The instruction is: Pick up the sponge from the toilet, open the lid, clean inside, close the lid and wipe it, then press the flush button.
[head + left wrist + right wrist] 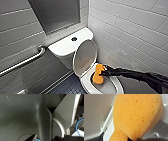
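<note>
Right end effector (102,72) is clamped on the sponge (98,75), gripping its right side. The sponge hangs in the toilet (65,47) bowl opening by the left inner rim; contact with the rim can't be told. Lid (84,57) raised, near the tank. Flush button (74,39) on the tank top, well beyond. Grab bar (23,62) on the left wall.

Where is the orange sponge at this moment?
In the head view, the sponge is in the right gripper, at the rim of the open toilet bowl, just in front of the raised lid.
</note>
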